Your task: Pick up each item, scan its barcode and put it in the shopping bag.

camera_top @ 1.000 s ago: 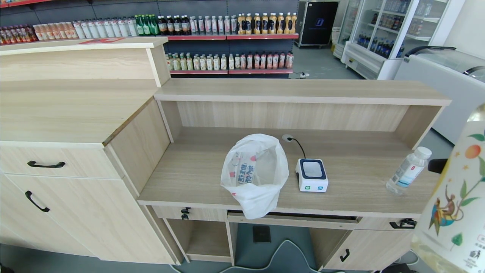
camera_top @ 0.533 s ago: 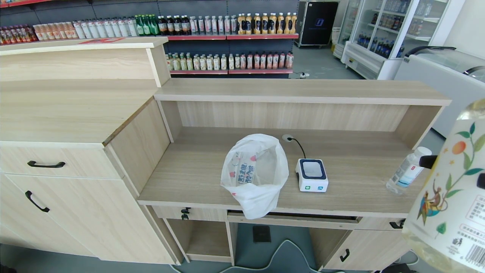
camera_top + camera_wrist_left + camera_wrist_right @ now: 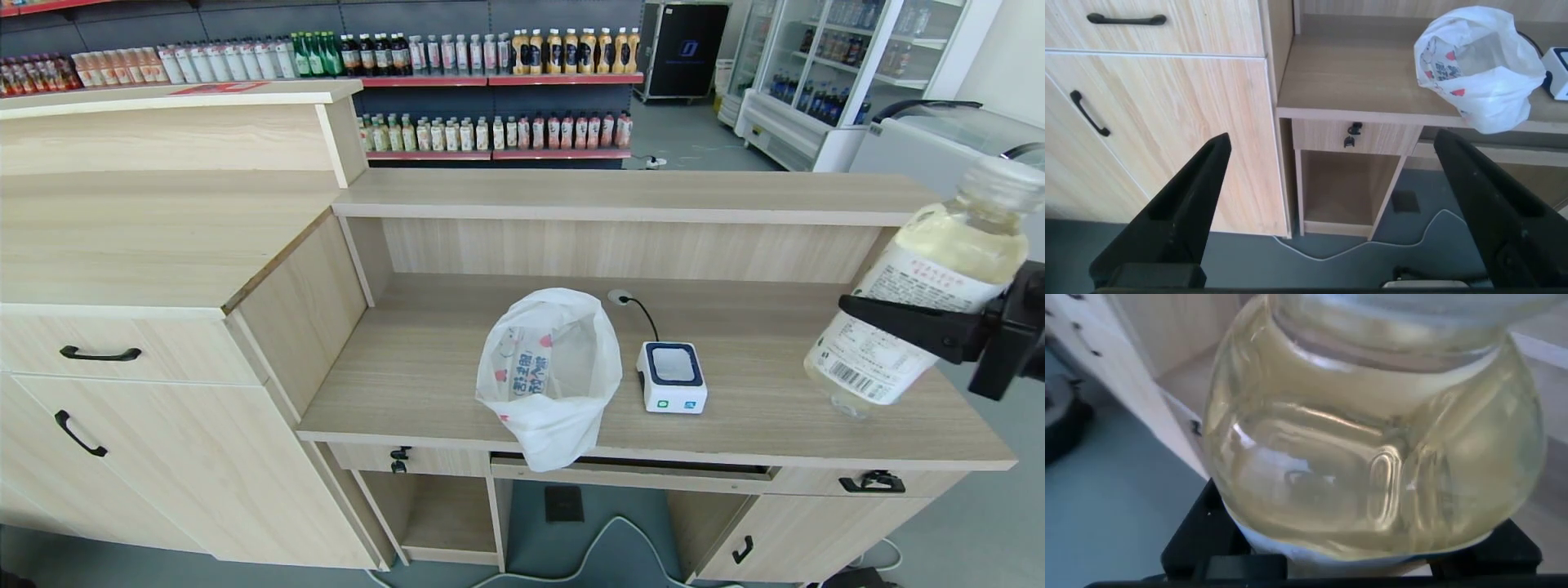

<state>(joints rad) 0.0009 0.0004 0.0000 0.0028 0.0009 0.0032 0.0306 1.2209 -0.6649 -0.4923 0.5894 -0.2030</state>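
Above counter's (image 3: pixel 775 351) right end, gripping one drink bottle (image 3: pixel 939 253) in right gripper (image 3: pixel 898 322), tilted with barcode (image 3: pixel 857 377) showing, probably for the scanner (image 3: pixel 671 376) pass; holding left gripper (image 3: pixel 1331 143) spread, empty. Counting one scanner, one shopping bag (image 3: pixel 549 371) just beside it, mouth open for drop-in; possibly second bottle (image 3: pixel 847 406) behind, hard to tell.

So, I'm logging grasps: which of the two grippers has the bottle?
The right gripper, by the right end of the counter: it is shut on the pale yellow drink bottle. The left gripper is open and empty.
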